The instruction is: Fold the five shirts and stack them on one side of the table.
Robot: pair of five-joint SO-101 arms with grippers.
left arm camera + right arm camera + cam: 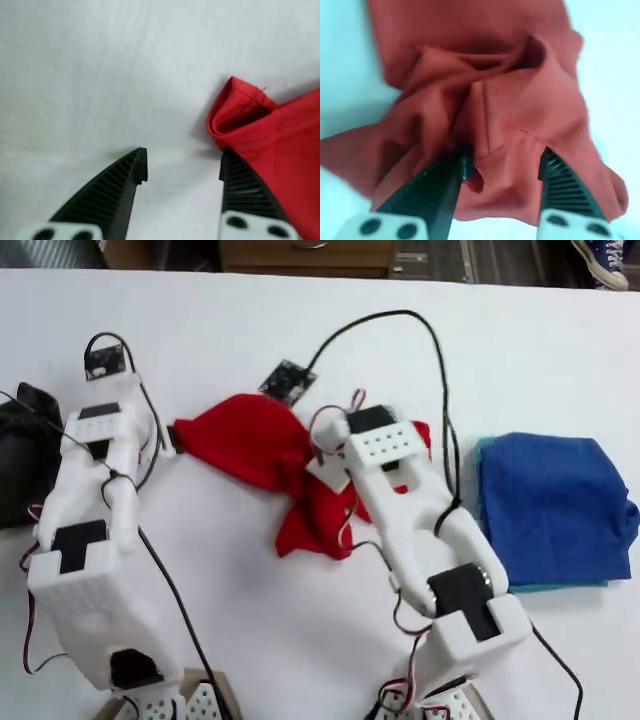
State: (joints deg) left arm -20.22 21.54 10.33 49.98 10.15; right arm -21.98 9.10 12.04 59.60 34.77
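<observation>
White cloth covers the counter [250,640], smooth and faintly creased, with dark wood furniture along the top of the high view. At the far left edge sits a black garment [22,455], soft and bunched into a lump. Beside it the left arm [90,540], chunky white plastic with black wires, points up the frame. The left tool [182,165] stands wide apart, its ribbed black fingers low over the counter. One finger touches a rolled, stitched hem of the red shirt [280,140].

That shirt lies crumpled at the middle of the high view, a matte knit heaped in folds, with a loose flap trailing toward the bottom. The right tool [505,162] is spread over its rumpled middle, fingers pressed into the cloth, gripping nothing. At the right, a blue shirt [550,500] lies folded into a neat rectangle on a teal cloth [540,587] that peeks out at its edges.
</observation>
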